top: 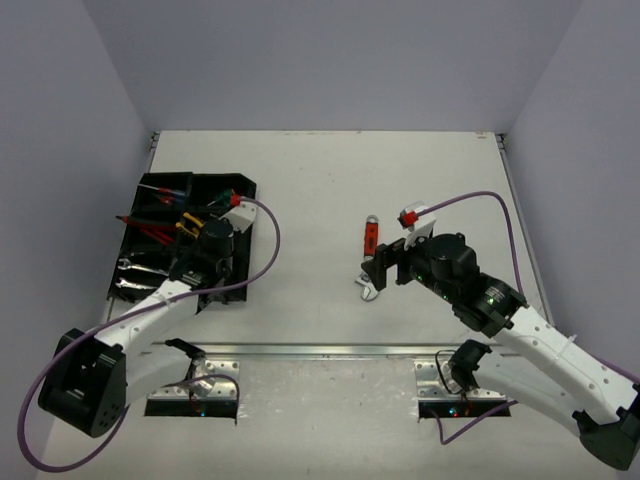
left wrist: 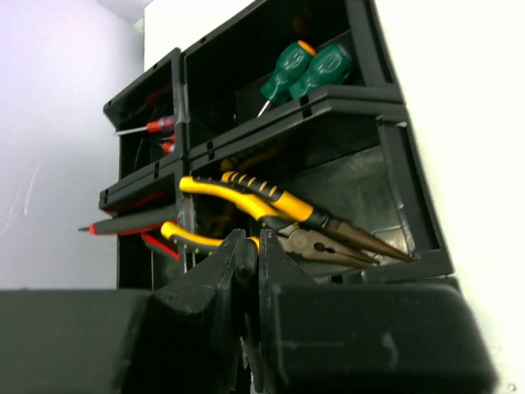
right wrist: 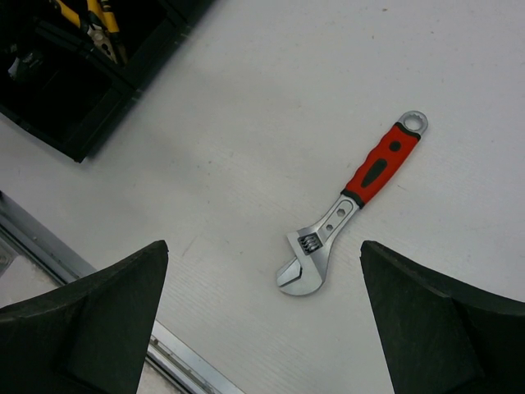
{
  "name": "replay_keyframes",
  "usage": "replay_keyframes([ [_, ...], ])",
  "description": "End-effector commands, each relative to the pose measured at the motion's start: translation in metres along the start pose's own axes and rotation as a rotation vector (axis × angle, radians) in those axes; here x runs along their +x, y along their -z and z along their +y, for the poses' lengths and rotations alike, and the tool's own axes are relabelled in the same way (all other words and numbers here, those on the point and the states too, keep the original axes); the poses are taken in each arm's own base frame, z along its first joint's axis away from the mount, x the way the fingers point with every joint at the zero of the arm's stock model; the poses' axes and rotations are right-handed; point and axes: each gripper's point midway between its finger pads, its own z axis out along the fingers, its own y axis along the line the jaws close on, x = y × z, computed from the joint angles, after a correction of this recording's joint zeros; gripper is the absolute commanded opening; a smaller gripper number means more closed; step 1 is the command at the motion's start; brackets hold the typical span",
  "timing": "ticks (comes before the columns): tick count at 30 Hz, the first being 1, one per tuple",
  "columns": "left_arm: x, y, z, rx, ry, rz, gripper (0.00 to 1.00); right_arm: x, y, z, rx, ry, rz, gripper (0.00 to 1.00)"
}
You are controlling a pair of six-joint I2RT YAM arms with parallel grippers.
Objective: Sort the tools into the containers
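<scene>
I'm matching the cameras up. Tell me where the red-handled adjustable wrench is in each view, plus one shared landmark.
Top external: the adjustable wrench lies right of centre, handle toward the far edge.
Left wrist: not in it.
Right wrist: centre-right, between the right gripper's open jaws, ring end upper right.
Shared landmark: the black tray, in all three views.
</scene>
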Motion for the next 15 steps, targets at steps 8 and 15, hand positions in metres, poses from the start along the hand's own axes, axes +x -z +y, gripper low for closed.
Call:
replay_keyframes([
  [8, -0.010, 0.017, 0.028, -0.089, 0.084, -0.023, 0.67, -0.008, -0.002, -0.003, 0.011, 0.012, -0.037, 0.99],
  [15, -0.042, 0.027, 0.040, -0.080, 0.216, -0.089, 1.00, 0.004, -0.017, -0.015, 0.076, 0.000, 0.024, 0.99],
])
